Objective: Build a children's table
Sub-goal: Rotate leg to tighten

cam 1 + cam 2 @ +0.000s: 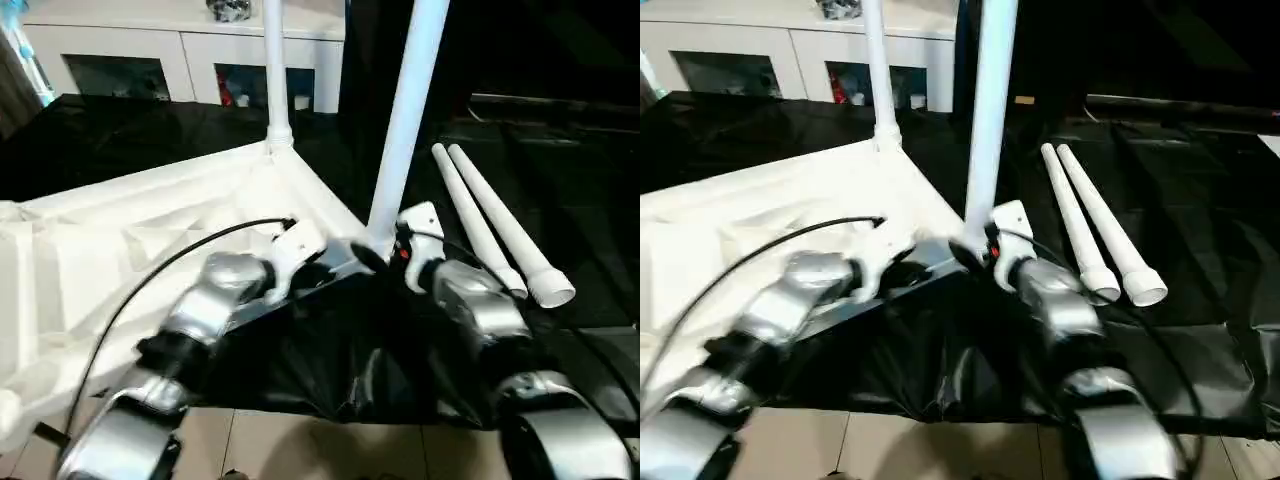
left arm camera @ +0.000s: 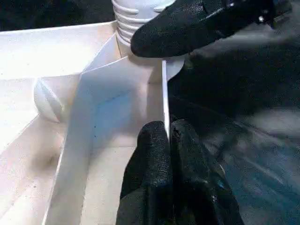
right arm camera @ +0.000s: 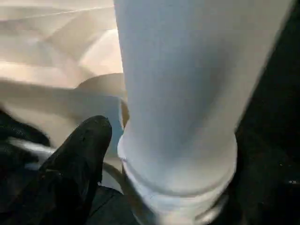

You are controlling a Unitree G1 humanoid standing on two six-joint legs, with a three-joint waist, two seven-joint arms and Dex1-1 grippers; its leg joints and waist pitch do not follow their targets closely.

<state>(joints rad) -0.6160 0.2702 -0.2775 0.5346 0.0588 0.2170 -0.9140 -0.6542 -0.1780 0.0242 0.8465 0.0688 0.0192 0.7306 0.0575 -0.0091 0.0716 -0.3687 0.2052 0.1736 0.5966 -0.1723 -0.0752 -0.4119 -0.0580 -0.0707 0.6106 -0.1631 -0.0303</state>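
Note:
The white tabletop (image 1: 120, 240) lies upside down on a black sheet, ribs facing up. One white leg (image 1: 273, 70) stands upright in its far corner socket. At the near right corner a second leg (image 1: 405, 120) rises with a slight lean, its ribbed end (image 2: 136, 14) at the socket. My right gripper (image 1: 385, 250) is shut around the base of this leg, and one finger (image 3: 89, 140) lies against it. My left gripper (image 2: 169, 136) is pinched shut on the tabletop's thin rim just beside that corner. Two loose legs (image 1: 495, 225) lie side by side to the right.
A white cabinet with glass doors (image 1: 180, 50) stands behind the work. The black sheet (image 1: 570, 140) covers the floor to the right and back. Light floor tiles (image 1: 300, 440) show at the near edge. A black cable (image 1: 170, 262) loops over my left forearm.

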